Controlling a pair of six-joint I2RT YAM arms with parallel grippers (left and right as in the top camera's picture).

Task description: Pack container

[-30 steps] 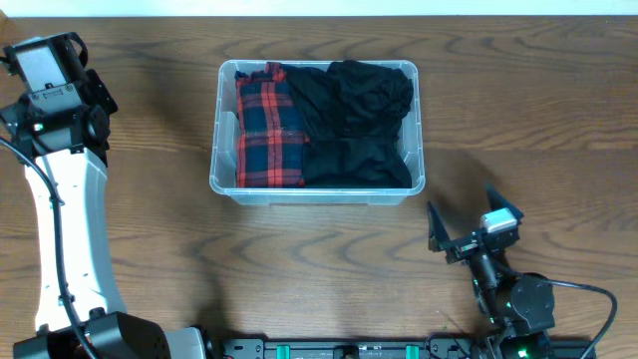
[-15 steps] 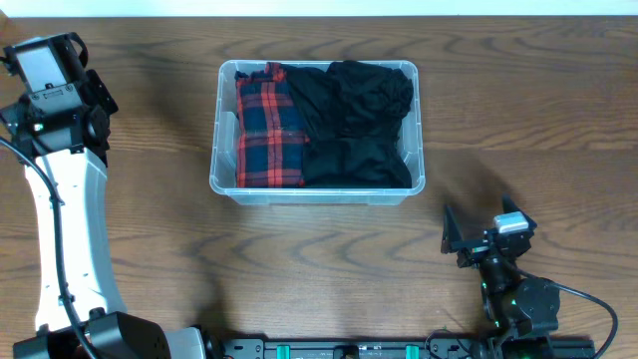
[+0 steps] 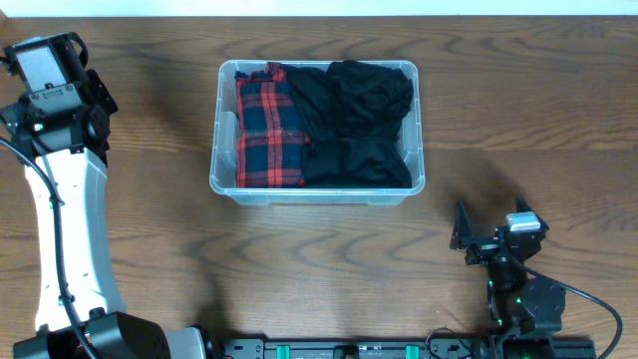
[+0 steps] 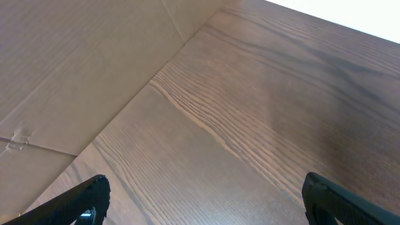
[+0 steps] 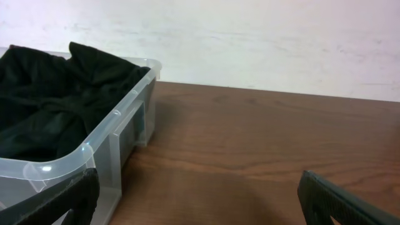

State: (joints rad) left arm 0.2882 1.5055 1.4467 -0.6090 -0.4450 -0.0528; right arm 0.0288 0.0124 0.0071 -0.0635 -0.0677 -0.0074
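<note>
The right gripper (image 3: 490,227), jaws spread wide & holding nothing, hangs close to the near edge of the dark wood-grain tabletop (image 3: 518,100), by the near-right corner. Over the last sec. it has slid away from the clear, colourless plastic rectangular container (image 3: 319,194) and sits close to its own base, w/ bare wood btwn it & the bin's near-right corner.

The container hasn't shifted. It sits mid-table, nearer the far edge & a little left of ctr. A folded red-and-blue plaid garment (image 3: 267,130) lies along its left side, and crumpled black garments (image 3: 354,120) fill the rest, rising a touch above the rim at the right end.

The left gripper (image 4: 203,187), likewise released & empty, hangs over bare wood at the far-left corner, unmoved, well apart from the bin. No loose clothing shows on the tabletop in any view.

Read: w/ both grippers clear of the bin, nothing left outside it and the right gripper moved away, packing looks done or all but done. Whether any further step follows can't be told from here.
</note>
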